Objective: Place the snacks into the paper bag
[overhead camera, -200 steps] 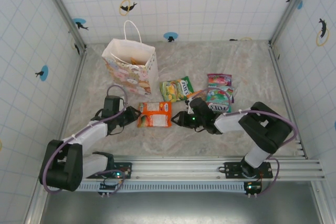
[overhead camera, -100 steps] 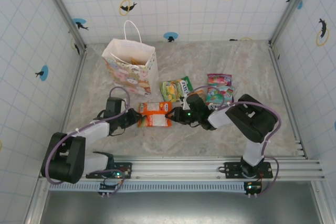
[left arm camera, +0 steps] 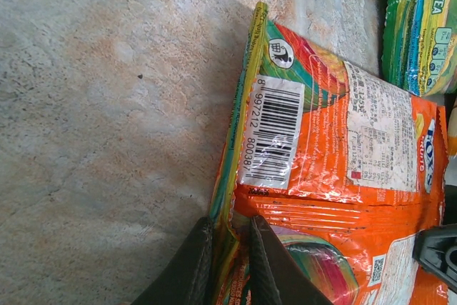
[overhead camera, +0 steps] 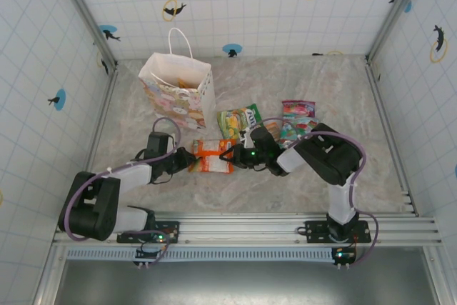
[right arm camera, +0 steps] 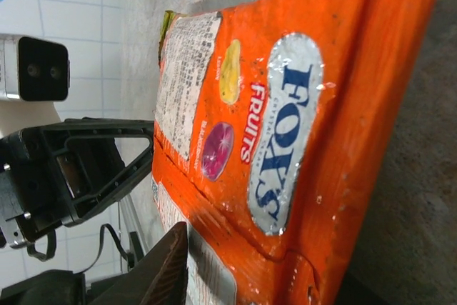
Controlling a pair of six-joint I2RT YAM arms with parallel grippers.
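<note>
— Tiled walls (overhead camera: 235, 5) with dolphin stickers close three sides; a grey marbled worktop (overhead camera: 321, 76) lies between them. What stands on it?

— At the back left, a white paper bag (overhead camera: 178, 91), upright, mouth open, one loop handle standing above it. Something orange shows inside; I cannot identify it.

— The snacks?

— One orange packet (overhead camera: 212, 156) lies flat in front of the bag's right corner, near it but apart. A green packet (overhead camera: 240, 120) sits just beyond it. Further right are a pink packet (overhead camera: 298, 108) and a teal packet (overhead camera: 298, 128), the pink behind the teal. Whether those two touch, I cannot tell.

— Left arm first.

— The left end effector (overhead camera: 187, 160) is low on the worktop at the orange packet's left end. Seen from its wrist, both fingers (left arm camera: 193, 266) are pinched onto the crimped seam, with the barcode just above them. It is gripping that packet.

— Right arm?

— The right end effector (overhead camera: 230, 156) is at the opposite end of the same packet, facing the left one. From its wrist, one dark finger (right arm camera: 168, 266) lies over the printed face. The other is not clearly visible, so I cannot tell whether it is clamped.
</note>
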